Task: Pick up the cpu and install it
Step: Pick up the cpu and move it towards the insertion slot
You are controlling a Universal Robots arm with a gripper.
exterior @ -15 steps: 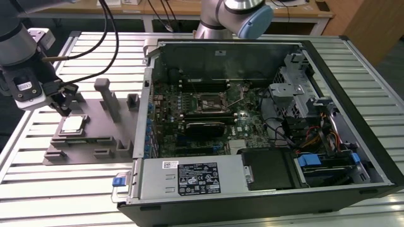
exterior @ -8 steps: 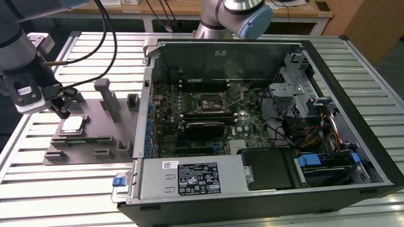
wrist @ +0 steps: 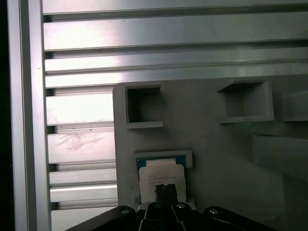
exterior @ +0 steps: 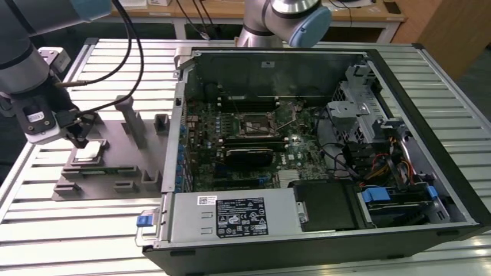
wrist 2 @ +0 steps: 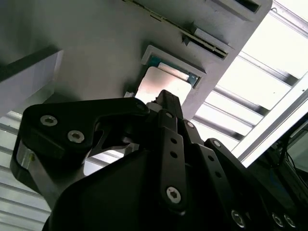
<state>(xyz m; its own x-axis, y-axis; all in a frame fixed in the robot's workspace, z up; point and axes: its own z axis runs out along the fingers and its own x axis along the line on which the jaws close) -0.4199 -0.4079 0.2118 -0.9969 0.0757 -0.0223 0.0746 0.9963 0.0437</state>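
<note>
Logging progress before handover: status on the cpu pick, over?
Copy: end effector right over the cpu, contact unclear. It lies in its grey holder tray, outside the computer case. Nothing seen between them.

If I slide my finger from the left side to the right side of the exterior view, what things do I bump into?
cpu → tall grey post → motherboard → silver drive cage
</note>
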